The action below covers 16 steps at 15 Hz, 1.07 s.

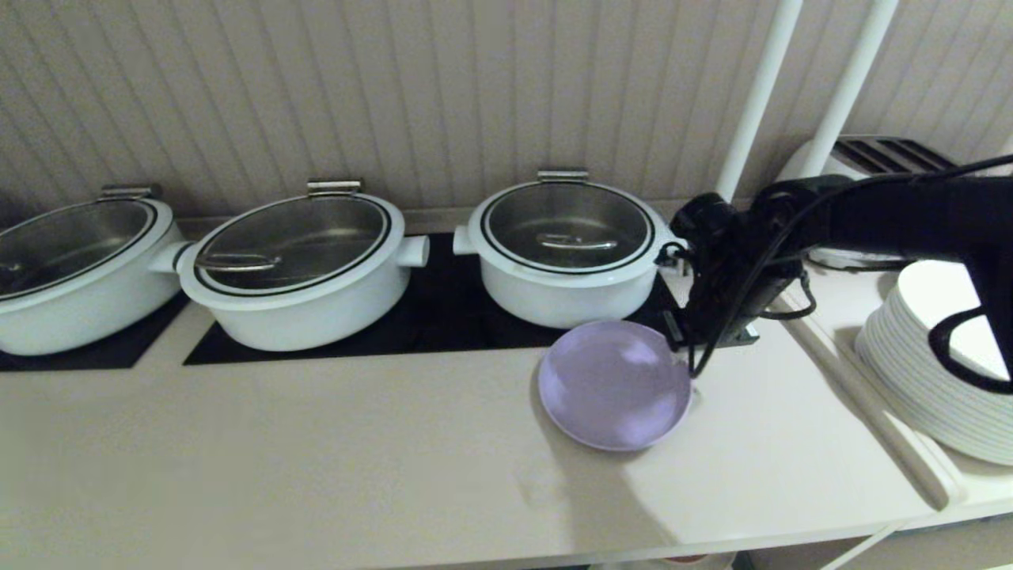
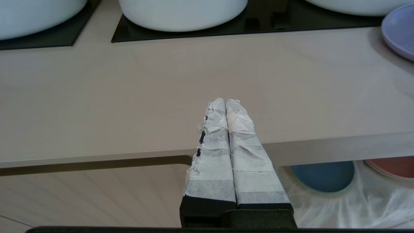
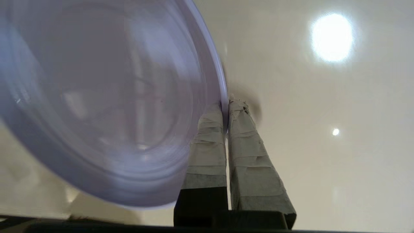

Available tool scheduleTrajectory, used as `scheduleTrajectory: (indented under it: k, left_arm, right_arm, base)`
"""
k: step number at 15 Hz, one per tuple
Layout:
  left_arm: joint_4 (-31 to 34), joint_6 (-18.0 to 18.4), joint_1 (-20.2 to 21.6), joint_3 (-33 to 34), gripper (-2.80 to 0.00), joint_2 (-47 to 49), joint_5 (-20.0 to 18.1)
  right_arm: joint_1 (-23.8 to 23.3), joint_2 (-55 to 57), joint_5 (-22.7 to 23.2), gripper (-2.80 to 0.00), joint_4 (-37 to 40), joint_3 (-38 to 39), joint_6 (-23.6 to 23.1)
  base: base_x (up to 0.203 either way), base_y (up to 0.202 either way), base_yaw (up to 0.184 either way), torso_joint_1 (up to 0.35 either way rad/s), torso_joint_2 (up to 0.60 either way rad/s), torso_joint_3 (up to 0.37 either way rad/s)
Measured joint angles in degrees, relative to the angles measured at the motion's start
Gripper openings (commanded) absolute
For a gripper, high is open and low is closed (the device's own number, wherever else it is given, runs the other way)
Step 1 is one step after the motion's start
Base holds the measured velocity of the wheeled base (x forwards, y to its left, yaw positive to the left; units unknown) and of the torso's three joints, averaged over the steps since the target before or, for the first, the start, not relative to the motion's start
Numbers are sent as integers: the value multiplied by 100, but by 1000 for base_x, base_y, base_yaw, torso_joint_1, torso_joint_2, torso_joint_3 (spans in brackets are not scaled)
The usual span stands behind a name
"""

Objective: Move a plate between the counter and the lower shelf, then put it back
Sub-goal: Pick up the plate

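The lilac plate (image 1: 613, 388) is at the counter (image 1: 316, 443), just in front of the right-hand pot, and casts a shadow to its left and front. My right gripper (image 1: 685, 362) reaches down from the right and is shut on the plate's right rim. In the right wrist view the rim of the plate (image 3: 97, 97) is pinched between the taped fingers of the gripper (image 3: 226, 103) over the glossy counter (image 3: 323, 145). My left gripper (image 2: 225, 102) is shut and empty, parked level before the counter's front edge (image 2: 323, 145). The cloth-draped lower shelf (image 2: 349, 210) shows beneath, and the plate (image 2: 401, 32) at the far right.
Three white pots with glass lids (image 1: 566, 253) (image 1: 297, 269) (image 1: 71, 273) stand on black hob panels along the wall. A stack of white plates (image 1: 918, 372) and a toaster (image 1: 878, 154) are on the right ledge. A blue plate (image 2: 323, 176) and a pink plate (image 2: 394, 166) lie on the shelf cloth.
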Motion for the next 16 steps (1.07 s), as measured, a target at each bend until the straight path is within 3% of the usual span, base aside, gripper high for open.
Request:
scheduleTrajectory:
  k: [16]
  left_arm:
    - [-2, 0, 0, 0, -280, 0, -2]
  right_arm:
    - [-456, -1513, 295, -280, -364, 1978, 745]
  base:
    - [0, 0, 0, 0, 0, 0]
